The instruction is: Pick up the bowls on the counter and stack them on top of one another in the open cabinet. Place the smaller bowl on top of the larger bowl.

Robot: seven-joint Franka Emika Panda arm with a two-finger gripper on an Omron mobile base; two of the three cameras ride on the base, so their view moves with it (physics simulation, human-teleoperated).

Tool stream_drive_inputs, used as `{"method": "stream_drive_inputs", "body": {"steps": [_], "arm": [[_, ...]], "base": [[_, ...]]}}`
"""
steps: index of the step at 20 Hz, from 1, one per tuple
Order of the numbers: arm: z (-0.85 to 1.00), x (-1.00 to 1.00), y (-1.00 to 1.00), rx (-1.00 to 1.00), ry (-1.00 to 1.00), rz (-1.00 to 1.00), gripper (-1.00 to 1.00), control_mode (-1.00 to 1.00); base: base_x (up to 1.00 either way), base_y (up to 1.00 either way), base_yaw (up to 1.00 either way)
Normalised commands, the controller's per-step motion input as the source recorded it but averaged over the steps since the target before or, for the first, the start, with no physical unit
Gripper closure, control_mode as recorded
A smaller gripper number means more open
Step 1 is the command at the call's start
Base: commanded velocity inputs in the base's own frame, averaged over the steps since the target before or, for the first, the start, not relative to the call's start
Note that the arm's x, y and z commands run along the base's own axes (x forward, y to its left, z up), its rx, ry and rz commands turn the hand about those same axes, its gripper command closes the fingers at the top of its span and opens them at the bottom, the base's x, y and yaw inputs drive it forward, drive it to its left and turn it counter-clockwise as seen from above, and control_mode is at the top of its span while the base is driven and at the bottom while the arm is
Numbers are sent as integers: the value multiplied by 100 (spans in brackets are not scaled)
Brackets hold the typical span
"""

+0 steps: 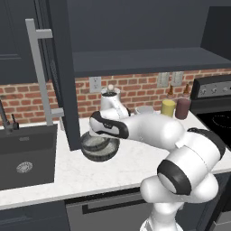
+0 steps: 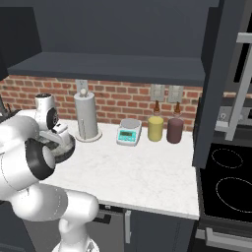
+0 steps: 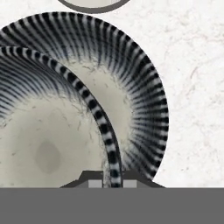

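The claw [image 3: 108, 183] pinches the rim of the smaller bowl [image 3: 48, 140], one tip on each side of the striped edge. That bowl hangs just above the larger bowl [image 3: 140, 100], which sits on the white tabletop [image 3: 192, 65] near the paper-towel holder [image 2: 86, 117]. The step in hand looks like carrying the smaller bowl. The open cabinet [image 1: 135, 61] shelf above is bare, so judging by the task, the next move calls for lowering the bowl into the larger one.
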Motion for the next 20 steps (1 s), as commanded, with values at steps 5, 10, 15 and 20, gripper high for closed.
{"method": "stream_drive_inputs", "body": {"steps": [5,10,15,20], "arm": [[-17,5,0,-1,0,-3,100,-100],[-3,-7,-1,0,-4,-3,100,-100],[0,0,0,0,-3,-2,100,-100],[0,0,0,0,-1,-3,100,-100]], "base": [[0,0,0],[0,0,0],[0,0,0],[0,0,0]]}}
